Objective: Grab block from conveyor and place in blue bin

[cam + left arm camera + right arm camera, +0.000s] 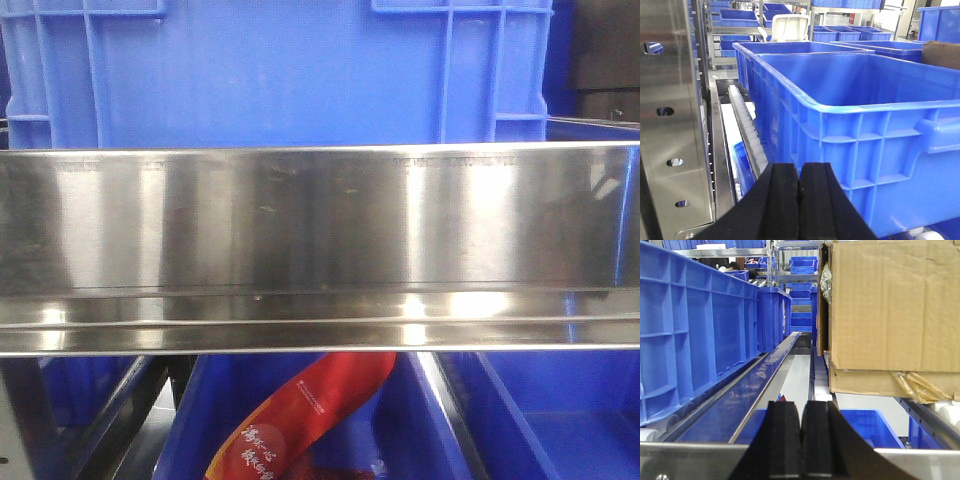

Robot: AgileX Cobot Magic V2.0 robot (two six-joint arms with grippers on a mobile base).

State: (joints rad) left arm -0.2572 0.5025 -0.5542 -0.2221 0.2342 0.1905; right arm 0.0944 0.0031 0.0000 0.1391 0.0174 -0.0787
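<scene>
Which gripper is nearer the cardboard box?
Right. The right gripper, jaws shut, sits just below and left of the cardboard box. The left gripper, also shut, faces a blue bin; only part of the box shows at the right edge of its view, beyond the bin.

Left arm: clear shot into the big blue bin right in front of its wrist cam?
Probably not yet. The left gripper, jaws shut and empty, sits below the blue bin's rim, facing its outer wall. It would need to rise over the rim; nothing visible blocks that.
</scene>
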